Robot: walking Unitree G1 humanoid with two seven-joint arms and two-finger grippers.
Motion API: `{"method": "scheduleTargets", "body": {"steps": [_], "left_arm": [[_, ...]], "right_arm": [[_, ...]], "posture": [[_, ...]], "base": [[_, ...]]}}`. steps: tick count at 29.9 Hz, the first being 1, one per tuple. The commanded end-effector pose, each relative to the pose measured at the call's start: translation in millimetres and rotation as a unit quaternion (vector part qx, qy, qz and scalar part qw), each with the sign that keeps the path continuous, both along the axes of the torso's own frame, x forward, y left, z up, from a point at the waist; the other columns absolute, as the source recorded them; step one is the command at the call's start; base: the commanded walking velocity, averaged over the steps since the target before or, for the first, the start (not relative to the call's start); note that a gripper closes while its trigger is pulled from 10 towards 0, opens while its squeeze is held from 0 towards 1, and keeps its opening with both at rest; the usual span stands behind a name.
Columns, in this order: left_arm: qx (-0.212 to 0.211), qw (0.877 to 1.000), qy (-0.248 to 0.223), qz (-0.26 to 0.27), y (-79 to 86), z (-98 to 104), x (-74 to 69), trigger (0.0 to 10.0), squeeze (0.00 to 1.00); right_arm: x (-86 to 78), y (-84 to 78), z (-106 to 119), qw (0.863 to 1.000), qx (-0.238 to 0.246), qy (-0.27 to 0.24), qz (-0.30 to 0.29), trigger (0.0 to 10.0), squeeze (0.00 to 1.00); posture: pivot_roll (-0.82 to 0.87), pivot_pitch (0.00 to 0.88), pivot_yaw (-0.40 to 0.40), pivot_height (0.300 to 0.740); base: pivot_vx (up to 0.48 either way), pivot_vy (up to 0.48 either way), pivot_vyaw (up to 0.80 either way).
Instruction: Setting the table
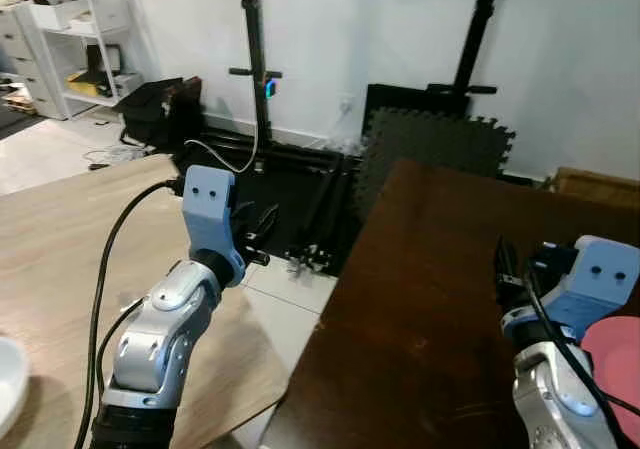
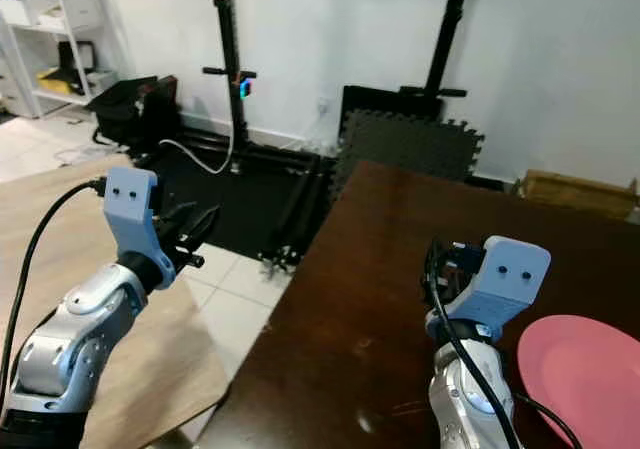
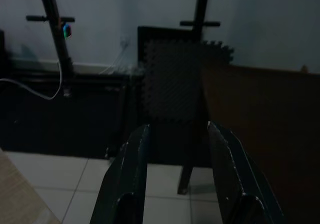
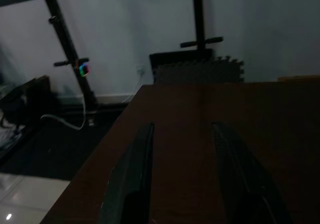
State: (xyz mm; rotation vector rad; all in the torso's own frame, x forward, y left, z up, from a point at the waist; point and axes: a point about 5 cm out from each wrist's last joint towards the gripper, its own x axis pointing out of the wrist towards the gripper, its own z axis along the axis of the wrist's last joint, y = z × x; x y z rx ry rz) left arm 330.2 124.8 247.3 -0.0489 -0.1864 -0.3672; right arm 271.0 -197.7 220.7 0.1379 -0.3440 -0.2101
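Your right claw [image 4: 182, 174] hovers empty over the dark surface [image 2: 400, 269], fingers apart. The pink plate [image 2: 580, 369] lies just right of it. Your left claw [image 3: 180, 179], also spread, hangs above the floor gap.

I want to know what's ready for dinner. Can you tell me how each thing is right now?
Left gripper: open, holding nothing, over the gap between the tables.
Right gripper: open, holding nothing, above the dark table.
Pink plate: flat on the dark table, nothing on it.
Dark table: bare except for the plate.
Light wooden table: white dish at its edge.
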Motion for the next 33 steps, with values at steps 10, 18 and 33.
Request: {"method": "scheduleTargets", "body": {"steps": [10, 18, 33], "left_arm": [[0.011, 1.0, 0.006, -0.016, -0.7, -7.3, -4.5, 10.0, 0.0], [0.012, 1.0, 0.006, -0.015, -0.9, -7.4, -4.5, 10.0, 0.0], [0.015, 1.0, 0.01, -0.019, -3.4, -9.5, -4.4, 10.0, 0.0]], "right_arm": [[-0.2, 1.9, -5.0, 1.0, 0.008, 0.01, 0.005, 10.0, 0.0], [-0.6, 1.9, -4.9, 1.0, 0.008, 0.009, 0.005, 10.0, 0.0], [-1.0, 0.8, -5.0, 1.0, 0.007, 0.011, 0.005, 10.0, 0.0]], "posture": [[-0.01, 0.07, 0.063, 0.74], [-0.02, 0.071, 0.063, 0.74], [-0.02, 0.074, 0.061, 0.74]], "base": [[0.0, -0.074, 0.0], [0.0, 0.0, -0.2], [0.0, 0.0, -0.8]]}}
